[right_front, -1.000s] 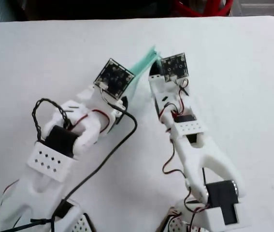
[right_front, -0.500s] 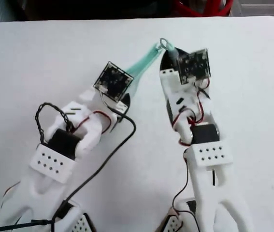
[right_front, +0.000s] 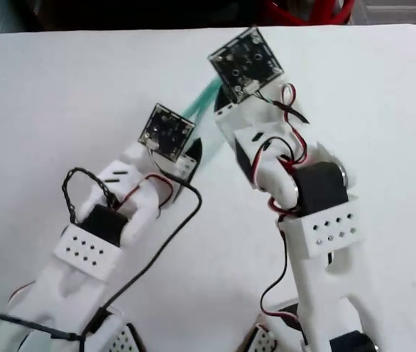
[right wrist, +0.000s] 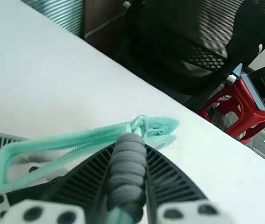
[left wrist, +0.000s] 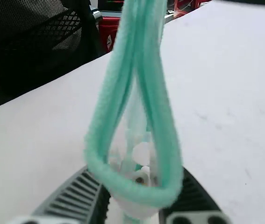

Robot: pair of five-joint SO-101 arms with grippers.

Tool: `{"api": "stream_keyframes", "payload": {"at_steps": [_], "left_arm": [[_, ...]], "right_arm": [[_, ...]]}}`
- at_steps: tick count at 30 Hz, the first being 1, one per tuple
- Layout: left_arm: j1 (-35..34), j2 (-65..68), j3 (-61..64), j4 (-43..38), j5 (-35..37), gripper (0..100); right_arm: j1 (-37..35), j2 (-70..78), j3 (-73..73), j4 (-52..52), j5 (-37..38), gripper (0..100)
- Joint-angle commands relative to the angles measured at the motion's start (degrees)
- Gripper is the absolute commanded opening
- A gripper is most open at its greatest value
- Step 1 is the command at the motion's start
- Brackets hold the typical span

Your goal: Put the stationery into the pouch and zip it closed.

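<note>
A white table (right_front: 53, 81) is noted. Beyond its far edge, a black mesh chair (right wrist: 188, 37) and a red stool (right wrist: 242, 109) are observed.

Teal pouch (right_front: 199, 100) mostly hidden beneath both wrist cameras (right_front: 167, 128) from above, blurred close-up with its far end cropped, pale contents (left wrist: 139, 154) unidentifiable, left pincer (left wrist: 134, 203) and right pincer (right wrist: 128, 151) cut by frame edges, grey cord (right wrist: 127, 182) partly cropped

Quantity: one pouch (right_front: 202, 97). Two arms, a left arm (right_front: 105, 220) and a right arm (right_front: 303, 198). One table (right_front: 46, 88).
</note>
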Motion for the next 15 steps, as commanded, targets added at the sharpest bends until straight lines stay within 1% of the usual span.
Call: {"api": "stream_keyframes", "payload": {"at_steps": [1,6,9,13,15], "left_arm": [[1.2,0.6,0.0,-2.5,2.9,11],[1.2,0.6,-0.3,-2.6,2.9,11],[1.2,0.6,-0.4,-2.6,2.9,10],[1.2,0.6,-0.4,-2.7,2.8,7],[1.2,0.6,-0.4,-2.7,2.8,7]], "right_arm": [[-4.4,2.2,-9.8,8.1,2.9,1.9],[-9.4,6.8,-17.9,18.1,7.0,1.9],[-12.4,8.9,-22.0,22.3,9.8,1.9],[-17.9,10.4,-26.2,27.7,13.5,1.9],[-19.2,10.6,-29.0,29.8,14.5,1.9]]}}
